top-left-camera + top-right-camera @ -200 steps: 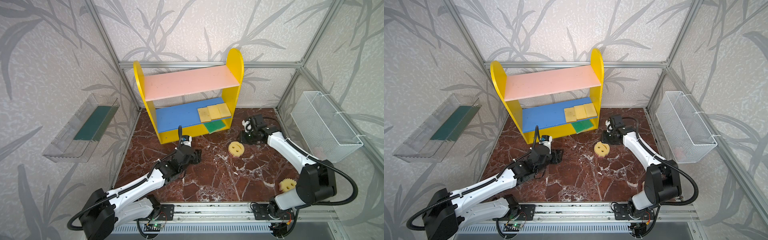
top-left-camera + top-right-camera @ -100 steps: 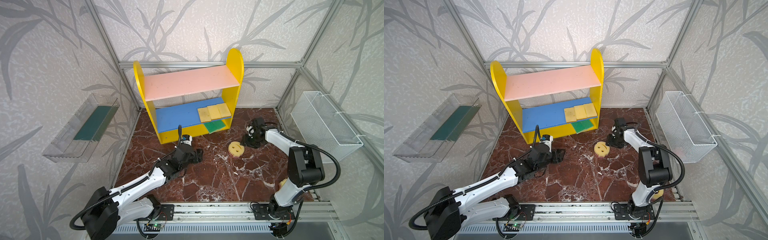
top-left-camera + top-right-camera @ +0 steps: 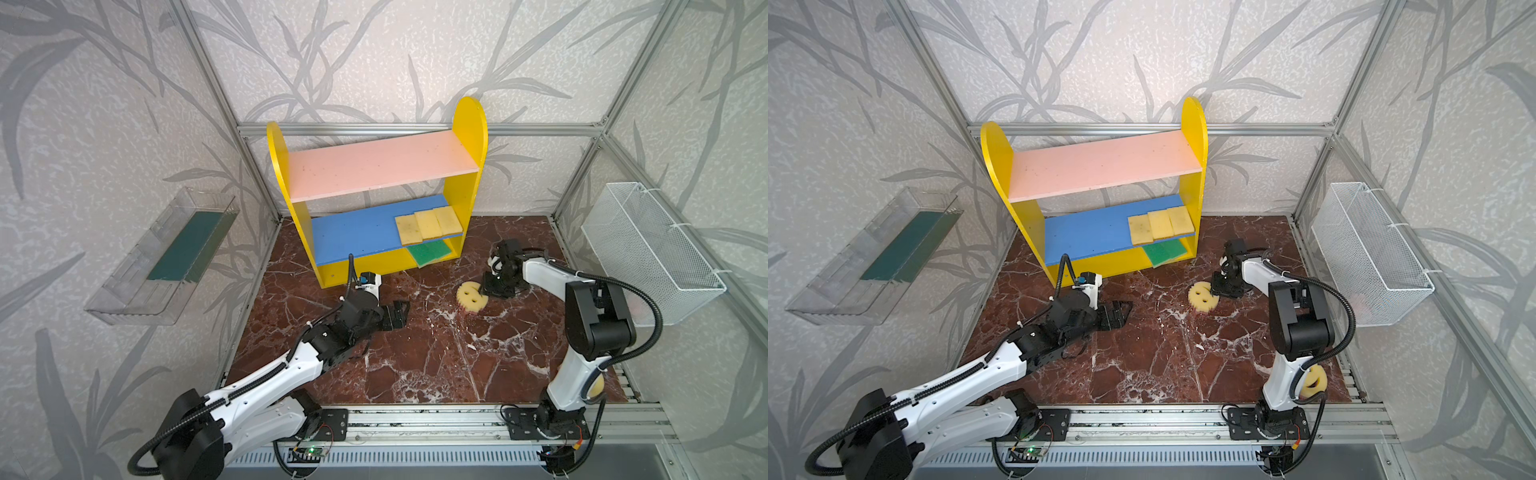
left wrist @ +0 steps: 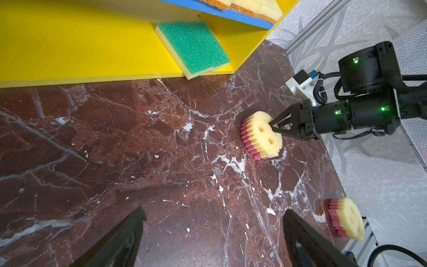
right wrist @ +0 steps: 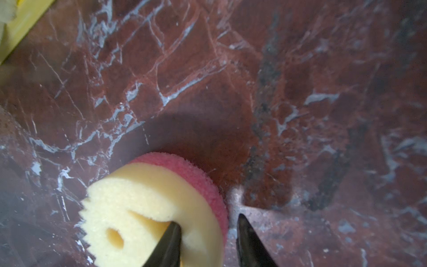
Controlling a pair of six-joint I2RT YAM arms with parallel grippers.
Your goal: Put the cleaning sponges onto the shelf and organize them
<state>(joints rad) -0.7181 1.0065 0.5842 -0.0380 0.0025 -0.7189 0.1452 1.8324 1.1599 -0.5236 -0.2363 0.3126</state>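
Observation:
The shelf (image 3: 374,166) stands at the back with three yellow cleaning sponges (image 3: 428,224) side by side on its blue board. A green-faced pad (image 4: 194,46) pokes over the front edge of the yellow base. A round smiley sponge (image 3: 471,296) is tipped up on the marble floor. My right gripper (image 5: 208,226) is closing on its rim, one finger in the mouth slot and the other behind the pink backing. Another round sponge (image 3: 1314,384) lies behind the right arm's base. My left gripper (image 4: 213,211) hangs open over bare floor, holding nothing.
A clear tray (image 3: 166,257) holding a dark green pad hangs on the left wall. A white wire basket (image 3: 648,249) hangs on the right wall. The aluminium rail (image 3: 415,415) with both arm bases runs along the front edge.
My right gripper dropped from beside the shelf down to the round sponge and is closing on its rim. The left jaws spread wider, and that arm crept slightly right.

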